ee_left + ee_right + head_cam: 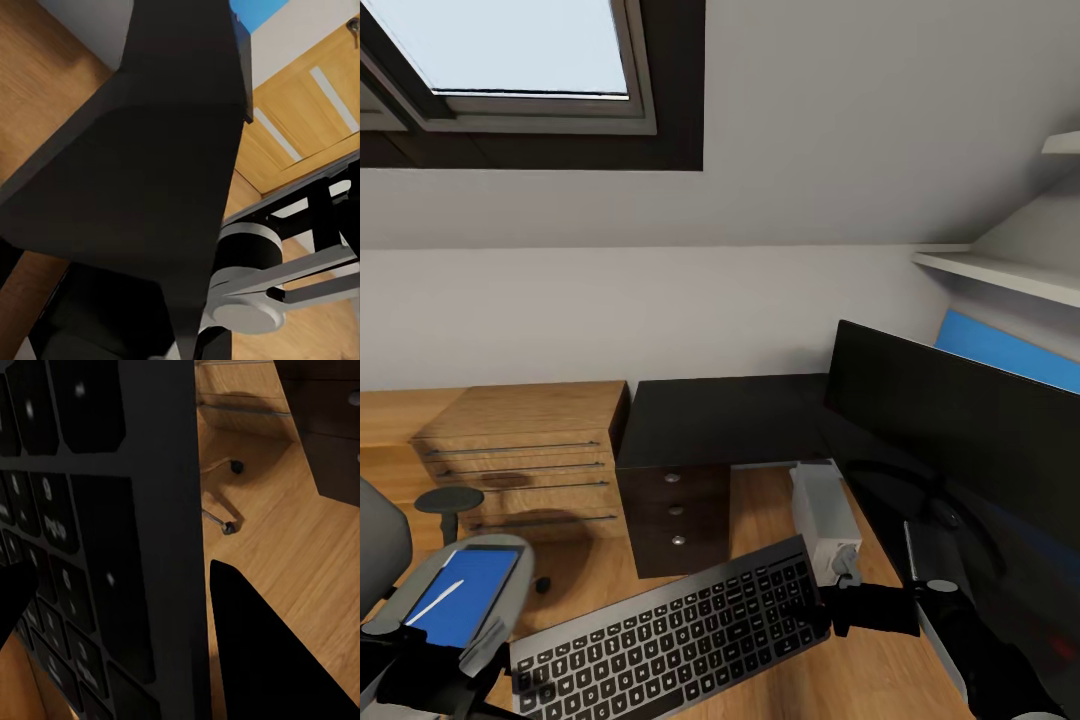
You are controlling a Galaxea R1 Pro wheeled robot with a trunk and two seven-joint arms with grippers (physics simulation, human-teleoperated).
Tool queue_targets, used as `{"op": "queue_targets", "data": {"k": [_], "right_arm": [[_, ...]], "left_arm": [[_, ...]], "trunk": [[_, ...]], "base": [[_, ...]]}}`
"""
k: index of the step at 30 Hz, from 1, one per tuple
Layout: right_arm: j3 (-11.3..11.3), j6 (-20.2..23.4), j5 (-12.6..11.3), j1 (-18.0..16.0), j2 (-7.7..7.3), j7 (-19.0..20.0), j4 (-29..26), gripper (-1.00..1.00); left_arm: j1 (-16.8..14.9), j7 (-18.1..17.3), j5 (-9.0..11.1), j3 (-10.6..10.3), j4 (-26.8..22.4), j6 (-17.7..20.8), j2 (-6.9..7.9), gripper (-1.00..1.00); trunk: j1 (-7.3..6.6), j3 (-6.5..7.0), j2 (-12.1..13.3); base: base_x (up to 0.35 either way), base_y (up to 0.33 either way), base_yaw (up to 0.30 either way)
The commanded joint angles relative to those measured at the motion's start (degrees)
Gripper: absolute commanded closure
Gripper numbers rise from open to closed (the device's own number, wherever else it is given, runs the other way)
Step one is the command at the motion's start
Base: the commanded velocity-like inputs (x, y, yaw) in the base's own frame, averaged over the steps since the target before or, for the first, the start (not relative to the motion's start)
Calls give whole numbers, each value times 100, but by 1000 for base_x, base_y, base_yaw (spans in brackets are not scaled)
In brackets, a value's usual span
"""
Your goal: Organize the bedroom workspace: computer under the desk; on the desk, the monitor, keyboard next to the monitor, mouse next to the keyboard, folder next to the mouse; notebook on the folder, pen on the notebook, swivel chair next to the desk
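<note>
Your right pincer [830,603] pinches the keyboard [670,640] by its 3 o'clock end, off the floor; the left pincer's state you cannot tell. Monitor [960,420] stands on the tabletop [720,420] at 2 o'clock, computer [822,515] below it. Folder [465,595] and pen [435,601] wait on the swivel chair [510,560] at 8 o'clock.

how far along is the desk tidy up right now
Done: the monitor stands on the desk, the computer sits beneath it. In hand: the right gripper holds the keyboard in the air. Left: the folder and pen lie on the swivel chair.
</note>
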Motion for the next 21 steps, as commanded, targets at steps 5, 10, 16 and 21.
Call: {"op": "queue_targets", "data": {"k": [5, 10, 16, 21], "right_arm": [[1, 69, -13, -5, -8, 38, -9, 100], [-6, 69, -16, -5, -14, 46, -13, 100], [-28, 69, -21, -5, -24, 58, -14, 100], [-51, 69, -22, -5, -29, 55, -14, 100]], "left_arm": [[-9, -7, 42, -30, 0, 61, 8, -100], [-9, -7, 40, -31, 2, 61, 5, -100], [-9, -7, 33, -26, 3, 61, 6, -100], [-9, 25, 34, 20, 47, 64, 9, -100]], "trunk": [[4, -13, -14], [4, -13, -14], [4, -13, -14], [4, -13, -14]], "base": [[0, 0, 0], [0, 0, 0], [0, 0, 0], [0, 0, 0]]}}
